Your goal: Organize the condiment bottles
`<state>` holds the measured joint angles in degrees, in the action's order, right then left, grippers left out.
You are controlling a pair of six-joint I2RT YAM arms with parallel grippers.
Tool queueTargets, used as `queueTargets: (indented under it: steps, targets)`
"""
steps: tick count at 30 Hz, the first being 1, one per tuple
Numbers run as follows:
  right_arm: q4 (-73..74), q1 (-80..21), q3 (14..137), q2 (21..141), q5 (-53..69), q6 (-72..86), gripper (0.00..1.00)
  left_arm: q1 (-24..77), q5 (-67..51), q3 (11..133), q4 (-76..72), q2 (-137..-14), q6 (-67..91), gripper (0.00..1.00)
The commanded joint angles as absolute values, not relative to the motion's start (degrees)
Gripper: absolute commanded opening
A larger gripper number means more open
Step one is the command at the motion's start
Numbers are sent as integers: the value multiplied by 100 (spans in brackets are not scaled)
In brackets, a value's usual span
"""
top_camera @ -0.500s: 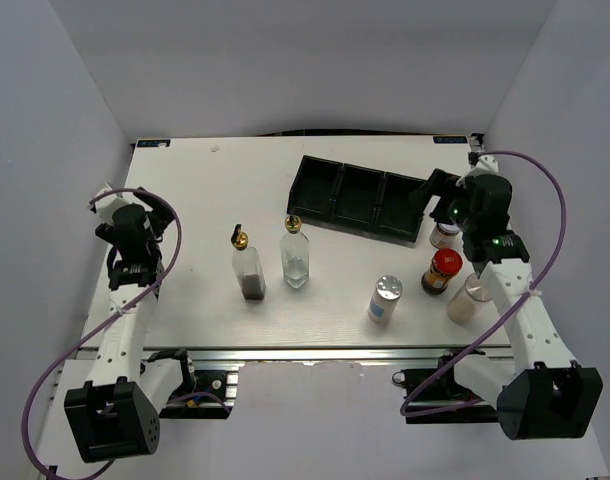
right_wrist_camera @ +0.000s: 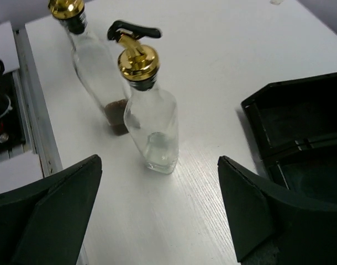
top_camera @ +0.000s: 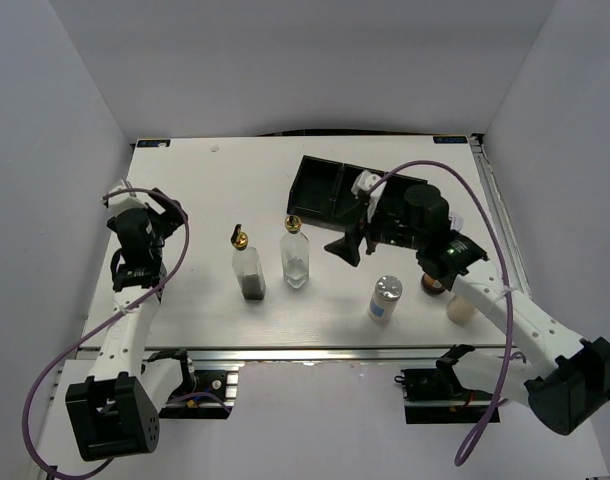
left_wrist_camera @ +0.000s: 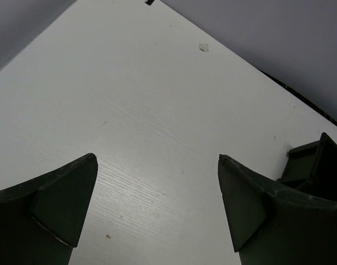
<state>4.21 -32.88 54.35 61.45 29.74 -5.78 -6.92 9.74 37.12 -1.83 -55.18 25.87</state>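
White tabletop [top_camera: 205,170] fills the overhead view, walled in pale grey. From above, the right gripper [top_camera: 357,222] hangs with its jaws spread beside the black tray [top_camera: 320,165], facing the clear bottle [top_camera: 295,258]. The dark-bottomed bottle [top_camera: 250,268] stands just left of that one, and a silver-capped shaker [top_camera: 385,298] stands nearer the bases. The left gripper [top_camera: 168,207] hovers well apart from all of them, its jaws also spread.

In the left wrist view, both fingers [left_wrist_camera: 58,204] stand wide apart over bare table, with only a tray corner in sight at the right.

In the right wrist view, the clear bottle stands ahead, centred between the parted fingers [right_wrist_camera: 257,210] and untouched, with the tray to its right. The step looks like an approach to that bottle. Done well, the jaws would come in low around the glass body, below the gold spout [right_wrist_camera: 136,58], square to it. They should close gently so the tall bottle does not tip into its neighbour.
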Motion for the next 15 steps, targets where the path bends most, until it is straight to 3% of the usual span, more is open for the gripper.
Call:
queueTargets:
  steps: [1,15]
  targets:
    - [501,-3699,5730,6354,2848,-1265,89,-694,485,3568,-466,-5423,2391,98]
    - [-1317,-4394,6346,8103,2663,-660,89,-694,624,3533,-299,-5414,2487,98]
